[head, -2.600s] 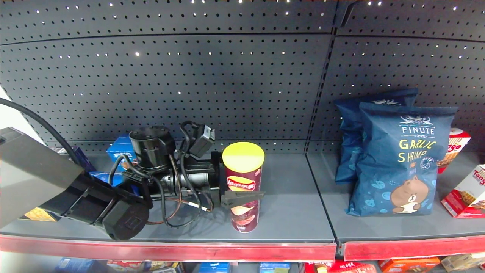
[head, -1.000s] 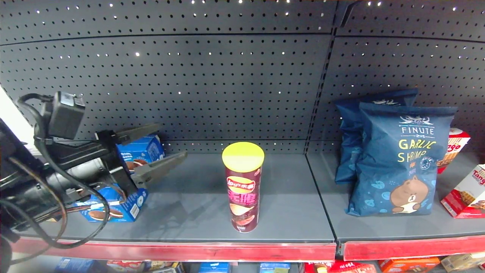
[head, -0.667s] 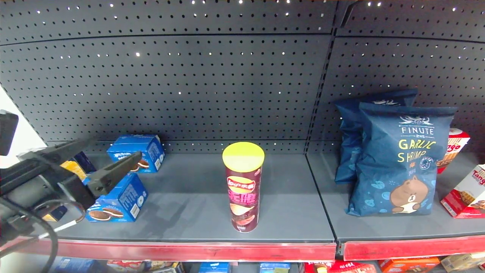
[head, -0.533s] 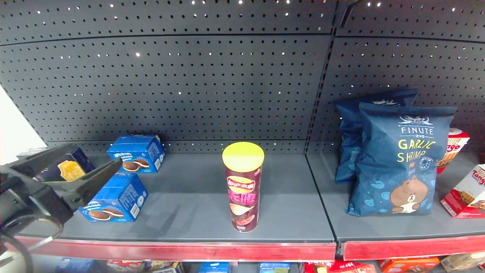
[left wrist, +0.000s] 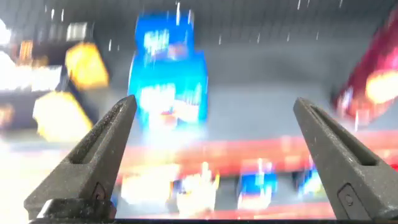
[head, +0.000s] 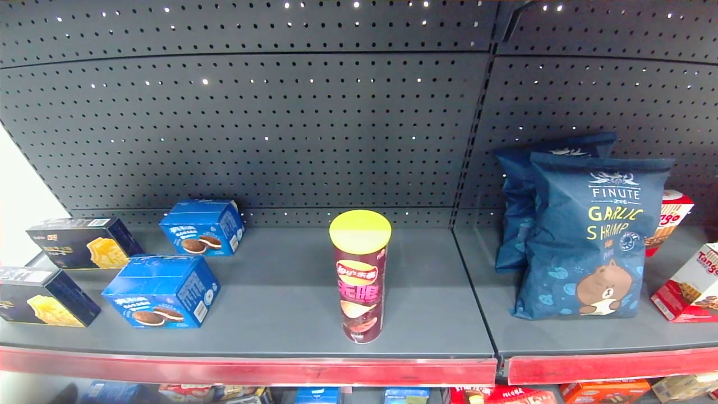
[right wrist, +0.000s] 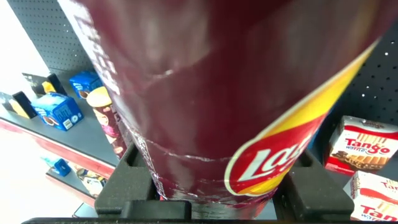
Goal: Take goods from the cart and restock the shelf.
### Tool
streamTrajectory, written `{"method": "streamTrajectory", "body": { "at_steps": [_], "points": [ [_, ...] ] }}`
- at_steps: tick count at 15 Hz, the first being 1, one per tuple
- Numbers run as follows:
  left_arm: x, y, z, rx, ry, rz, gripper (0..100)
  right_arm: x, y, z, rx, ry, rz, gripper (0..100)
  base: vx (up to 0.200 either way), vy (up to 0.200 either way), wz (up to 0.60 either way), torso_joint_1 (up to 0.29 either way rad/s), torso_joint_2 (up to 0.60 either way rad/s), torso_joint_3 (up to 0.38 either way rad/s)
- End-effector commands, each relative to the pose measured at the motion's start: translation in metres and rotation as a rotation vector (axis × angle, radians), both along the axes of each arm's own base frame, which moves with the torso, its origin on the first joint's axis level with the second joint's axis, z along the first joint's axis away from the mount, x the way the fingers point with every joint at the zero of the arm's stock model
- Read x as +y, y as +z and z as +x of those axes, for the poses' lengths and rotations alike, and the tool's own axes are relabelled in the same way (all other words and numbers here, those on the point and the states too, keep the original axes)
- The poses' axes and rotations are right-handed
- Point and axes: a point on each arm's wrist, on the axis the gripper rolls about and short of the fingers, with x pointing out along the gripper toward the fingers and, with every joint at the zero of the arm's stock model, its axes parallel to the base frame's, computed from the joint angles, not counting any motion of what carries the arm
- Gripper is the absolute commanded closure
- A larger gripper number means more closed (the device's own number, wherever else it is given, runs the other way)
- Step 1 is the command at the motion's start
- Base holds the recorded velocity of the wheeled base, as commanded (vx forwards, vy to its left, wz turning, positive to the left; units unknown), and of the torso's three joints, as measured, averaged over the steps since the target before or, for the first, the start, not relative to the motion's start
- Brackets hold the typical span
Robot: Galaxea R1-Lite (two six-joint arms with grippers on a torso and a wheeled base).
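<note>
Chip can: maroon tube with a yellow lid, upright on the shelf, near the front edge and right of the middle of the left shelf section.

Second chip can: same maroon kind, grasped by the right claw, whose black body shows on both sides of the tube. It is held in front of the shelf, well apart from the standing can.

Left claw: released, fingers spread wide, nothing between them, facing the shelf's left part.

Blue cookie boxes: two, toward the left end, one near the front edge, one near the pegboard.

Dark boxes: two, at the far left end.

Blue snack bags: two, upright on the right section, one behind the other.

Red-and-white box: tilted, at the right end.
</note>
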Motion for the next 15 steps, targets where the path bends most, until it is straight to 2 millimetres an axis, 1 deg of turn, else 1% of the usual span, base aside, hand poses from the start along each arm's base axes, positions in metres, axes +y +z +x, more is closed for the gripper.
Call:
{"method": "streamTrajectory", "body": {
  "at_steps": [1, 3, 5, 9, 11, 14, 15],
  "points": [
    [0.006, -0.030, -0.041, -0.081, 0.016, -0.009, 0, -0.001, 0.000, -0.001, -0.005, 0.001, 0.003, 100, 0.000, 0.000, 0.00, 0.000, 0.00, 0.000],
    [0.006, -0.039, -0.039, -0.050, 0.020, -0.006, 0, -0.001, 0.000, -0.002, -0.005, 0.000, 0.003, 100, 0.000, 0.000, 0.00, 0.000, 0.00, 0.000],
    [0.004, -0.064, -0.030, -0.023, 0.019, -0.001, 0, 0.001, -0.004, 0.001, 0.013, 0.004, -0.007, 100, 0.000, 0.000, 0.00, 0.000, 0.00, 0.000],
    [0.004, -0.068, -0.029, -0.003, -0.006, -0.002, 0, 0.003, -0.005, 0.006, 0.022, 0.015, -0.014, 100, 0.000, 0.000, 0.00, 0.000, 0.00, 0.000],
    [0.003, -0.069, -0.029, 0.011, -0.006, -0.001, 0, 0.004, -0.013, 0.007, 0.041, 0.016, -0.022, 100, 0.000, 0.000, 0.00, 0.000, 0.00, 0.000],
    [0.001, -0.069, -0.028, 0.024, 0.134, 0.001, 0, 0.004, -0.016, 0.008, 0.046, 0.019, -0.032, 100, 0.000, 0.000, 0.00, 0.000, 0.00, 0.000],
    [0.001, -0.069, -0.029, 0.020, 0.151, 0.009, 0, 0.005, -0.017, 0.008, 0.047, 0.031, -0.037, 100, 0.000, 0.000, 0.00, 0.000, 0.00, 0.000]
  ]
}}
